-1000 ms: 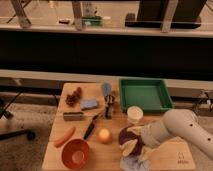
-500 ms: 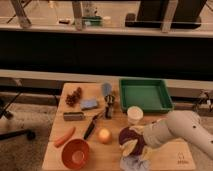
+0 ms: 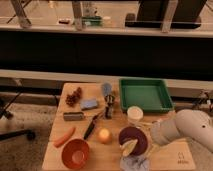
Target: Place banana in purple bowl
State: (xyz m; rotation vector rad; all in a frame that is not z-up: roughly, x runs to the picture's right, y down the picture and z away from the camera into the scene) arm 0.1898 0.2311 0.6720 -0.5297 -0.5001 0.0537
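Observation:
The purple bowl [image 3: 135, 138] sits at the front middle-right of the wooden table. The pale yellow banana [image 3: 128, 146] lies at the bowl's front-left rim, partly inside it. My gripper [image 3: 149, 139] is at the end of the white arm [image 3: 187, 129], which reaches in from the right. It sits at the bowl's right edge, a little apart from the banana.
An orange-red bowl [image 3: 75, 153], an orange carrot [image 3: 64, 136] and a round yellow-orange fruit [image 3: 104, 135] are to the left. A green tray [image 3: 145, 94] and a white cup [image 3: 135, 113] stand behind the bowl. A bluish crumpled thing [image 3: 134, 162] lies in front of it. Utensils and a sponge [image 3: 89, 103] are mid-table.
The arm's end has drawn back a little to the right, away from the middle of the bowl. The banana now shows at the bowl's front-left rim.

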